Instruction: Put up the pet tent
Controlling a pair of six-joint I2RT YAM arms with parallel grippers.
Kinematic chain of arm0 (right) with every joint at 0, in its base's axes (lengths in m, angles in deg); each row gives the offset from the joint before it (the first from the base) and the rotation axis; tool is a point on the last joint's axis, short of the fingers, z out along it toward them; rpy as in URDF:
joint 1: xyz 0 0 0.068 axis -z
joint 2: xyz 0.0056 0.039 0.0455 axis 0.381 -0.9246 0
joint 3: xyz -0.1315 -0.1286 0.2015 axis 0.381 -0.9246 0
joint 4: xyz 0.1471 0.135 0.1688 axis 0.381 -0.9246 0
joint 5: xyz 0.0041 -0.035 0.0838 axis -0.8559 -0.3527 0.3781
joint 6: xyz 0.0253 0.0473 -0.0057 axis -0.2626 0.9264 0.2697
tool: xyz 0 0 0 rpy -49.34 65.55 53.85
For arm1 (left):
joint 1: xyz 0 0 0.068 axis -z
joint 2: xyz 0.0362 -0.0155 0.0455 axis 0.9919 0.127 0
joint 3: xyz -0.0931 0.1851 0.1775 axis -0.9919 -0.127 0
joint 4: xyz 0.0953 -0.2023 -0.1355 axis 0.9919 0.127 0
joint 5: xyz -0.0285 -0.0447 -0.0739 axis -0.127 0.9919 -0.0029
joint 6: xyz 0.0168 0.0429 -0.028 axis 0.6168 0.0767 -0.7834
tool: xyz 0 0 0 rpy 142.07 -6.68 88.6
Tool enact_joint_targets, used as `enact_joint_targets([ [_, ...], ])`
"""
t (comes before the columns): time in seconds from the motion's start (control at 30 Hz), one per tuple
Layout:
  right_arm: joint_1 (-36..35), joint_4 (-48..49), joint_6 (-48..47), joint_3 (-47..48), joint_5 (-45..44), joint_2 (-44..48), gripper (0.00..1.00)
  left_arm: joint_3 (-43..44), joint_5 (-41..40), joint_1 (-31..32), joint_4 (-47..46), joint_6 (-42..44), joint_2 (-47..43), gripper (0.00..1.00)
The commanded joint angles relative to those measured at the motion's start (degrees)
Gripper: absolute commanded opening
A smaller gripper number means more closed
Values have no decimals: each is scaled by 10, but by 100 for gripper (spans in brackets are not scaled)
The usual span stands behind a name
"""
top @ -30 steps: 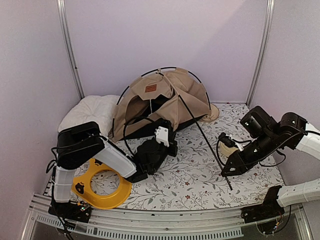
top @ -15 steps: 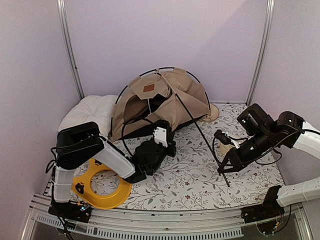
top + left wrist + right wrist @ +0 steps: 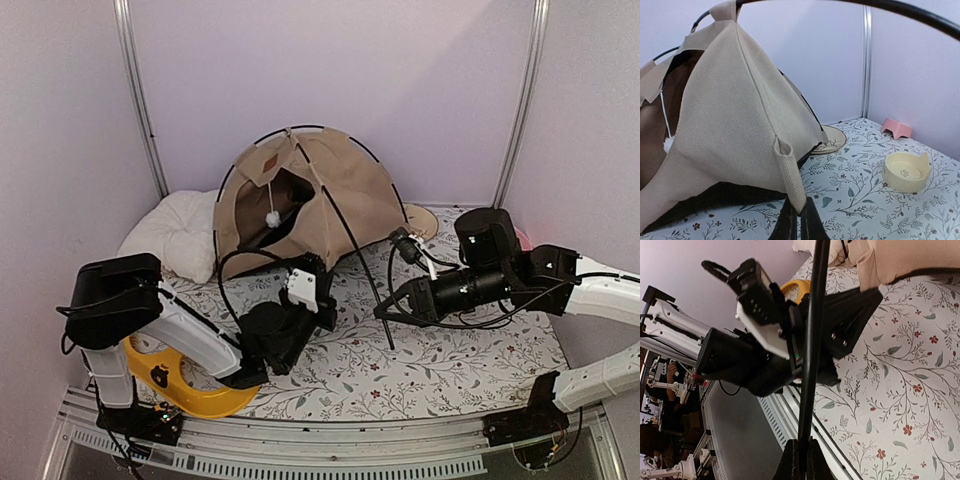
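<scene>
- The left arm [image 3: 190,335] had a boxy black shoulder housing, a white tapered link and a bulky black wrist.
- A white camera bracket [image 3: 298,290] sat on that wrist, with a black cable [image 3: 228,275] looping beside it.
- The right arm [image 3: 610,295] had white links joined by rounded black motor housings.
- The left pincer [image 3: 799,220] and right pincer [image 3: 801,455] each had slim black fingers.

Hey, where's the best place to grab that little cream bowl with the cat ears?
Probably the rim of the cream bowl, coming from above with one jaw inside and one outside: it sits upright and open on the floral mat, and its thin wall suits a pinch.
</scene>
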Motion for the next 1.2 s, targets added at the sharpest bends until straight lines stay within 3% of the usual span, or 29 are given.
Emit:
enact_joint_targets([
  [0.0,0,272,10,-11,-101,-27,0,-55,-50,74,-15,61,-39,0],
  [0.17,1,395,-13,1,-161,-83,0,-103,-81,131,-16,78,-87,0],
  [0.37,1,503,-1,33,-165,-152,0,-136,-98,171,16,70,-124,0],
  [0.7,-4,551,20,54,-164,-190,0,-131,-83,181,92,32,-137,0],
  [1.17,-12,575,3,38,-223,-201,0,-122,-98,198,111,30,-134,0],
])
